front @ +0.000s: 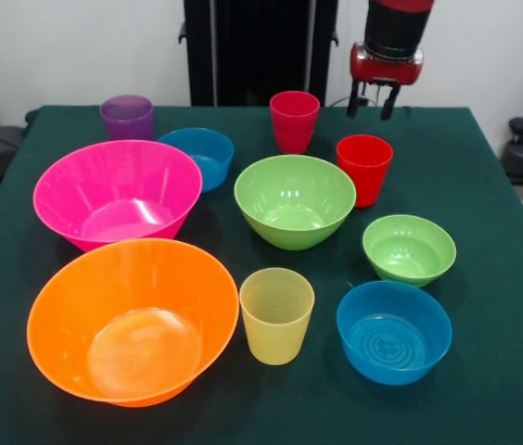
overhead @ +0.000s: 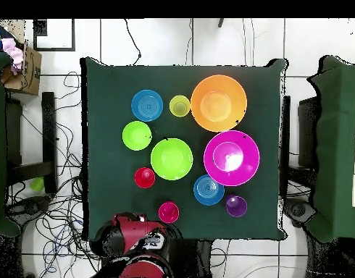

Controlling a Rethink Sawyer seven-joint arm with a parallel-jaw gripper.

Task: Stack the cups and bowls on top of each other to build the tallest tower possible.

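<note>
All pieces stand apart on the green table [front: 484,185]; nothing is nested. Cups: purple [front: 127,117], pinkish-red [front: 294,120], bright red [front: 364,168], ribbed yellow [front: 276,314]. Bowls: large orange [front: 133,320], hot pink [front: 117,193], medium lime green [front: 295,199], small lime green [front: 409,248], two small blue [front: 197,156] [front: 394,331]. My gripper [front: 373,100] hangs open and empty at the table's far edge, behind the bright red cup. In the overhead view the arm [overhead: 137,242] sits at the table's bottom edge, below the pinkish-red cup [overhead: 168,212].
The robot's black pedestal [front: 260,46] stands behind the table. Cables lie on the tiled floor [overhead: 57,210] around the table. Other green tables [overhead: 340,145] stand at both sides in the overhead view.
</note>
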